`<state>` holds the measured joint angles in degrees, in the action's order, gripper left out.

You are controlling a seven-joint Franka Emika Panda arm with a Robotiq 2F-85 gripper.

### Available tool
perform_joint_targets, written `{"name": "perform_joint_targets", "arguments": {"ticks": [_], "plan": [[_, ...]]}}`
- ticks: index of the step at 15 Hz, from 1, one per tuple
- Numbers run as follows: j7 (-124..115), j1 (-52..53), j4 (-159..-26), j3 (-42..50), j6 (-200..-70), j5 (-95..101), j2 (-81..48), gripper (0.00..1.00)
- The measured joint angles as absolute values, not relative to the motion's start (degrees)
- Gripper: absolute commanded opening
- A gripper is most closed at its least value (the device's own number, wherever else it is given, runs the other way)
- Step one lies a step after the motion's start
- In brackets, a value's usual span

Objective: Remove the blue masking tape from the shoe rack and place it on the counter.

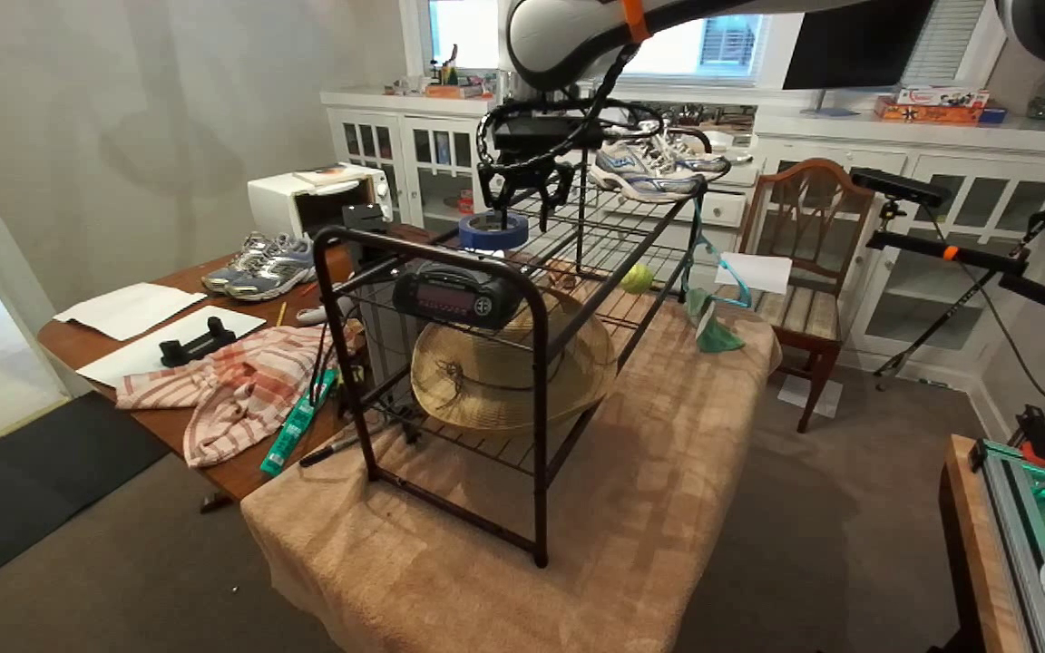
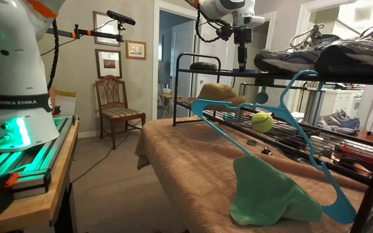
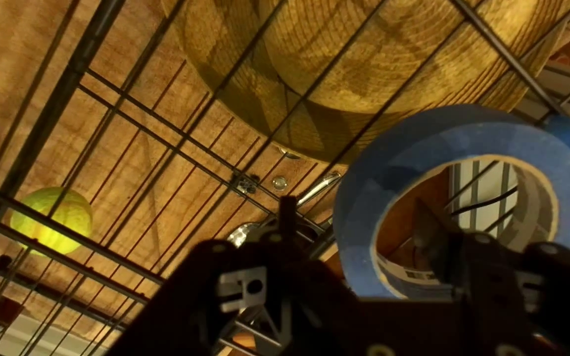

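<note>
The blue masking tape (image 1: 493,232) lies flat on the top tier of the black wire shoe rack (image 1: 541,435). In an exterior view only a thin blue edge of the tape (image 2: 251,71) shows. In the wrist view the tape ring (image 3: 364,198) fills the right side. My gripper (image 1: 524,225) points down and is open, astride the ring's near wall. One finger is inside the open centre, the other outside, with visible gaps to the wall. In the wrist view the gripper (image 3: 356,212) hides the ring's lower edge. The counter (image 1: 640,472) is the tan cloth-covered top under the rack.
A dark clock radio (image 1: 454,295) stands at the rack's end near the tape. Sneakers (image 1: 645,168) sit on the top tier's other end. A straw hat (image 1: 504,372) and tennis ball (image 2: 262,122) are on the lower tier. A blue hanger (image 2: 290,113) hangs with green cloth (image 2: 267,191).
</note>
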<state>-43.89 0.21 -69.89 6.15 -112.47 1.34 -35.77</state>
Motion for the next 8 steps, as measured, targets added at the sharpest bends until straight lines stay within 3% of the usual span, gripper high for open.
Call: {"name": "perform_joint_targets", "arguments": {"ticks": [4, 5, 8], "plan": [[-43.92, 0.17, -69.01, 6.14, -112.51, 0.84, -36.26, 0.04], [-43.94, 0.18, -68.82, 6.11, -112.68, 0.47, -36.23, 0.00], [-44.42, 0.26, -68.14, 5.98, -113.40, -1.13, -35.97, 0.05]]}}
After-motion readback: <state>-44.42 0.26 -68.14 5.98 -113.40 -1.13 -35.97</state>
